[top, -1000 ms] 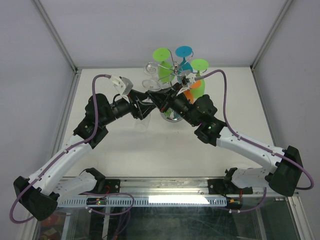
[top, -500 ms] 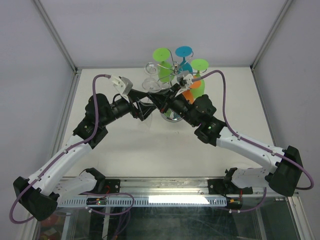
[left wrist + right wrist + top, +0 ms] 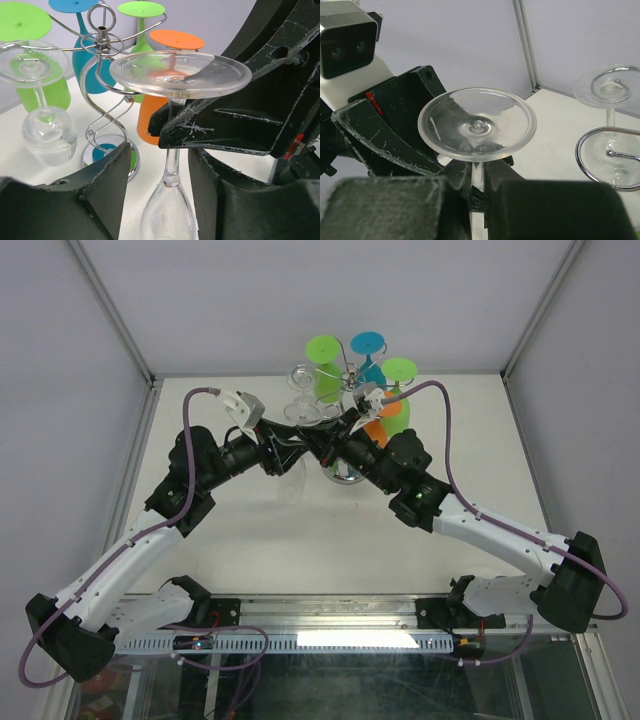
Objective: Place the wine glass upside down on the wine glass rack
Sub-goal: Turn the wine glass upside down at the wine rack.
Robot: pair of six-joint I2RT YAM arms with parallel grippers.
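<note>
Clear wine glass (image 3: pixel 477 125) in right gripper (image 3: pixel 478 186).

Clear glossy wine glass (image 3: pixel 150 75) — shiny chrome wine glass rack (image 3: pixel 102 36), matt table (image 3: pixel 250 540)

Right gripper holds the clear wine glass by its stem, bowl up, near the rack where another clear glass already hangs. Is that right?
Not quite: the clear wine glass is bowl down, with its foot on top, as the left wrist view shows. The rest stands: the right gripper is shut on its stem, near the rack where another clear glass hangs.
</note>
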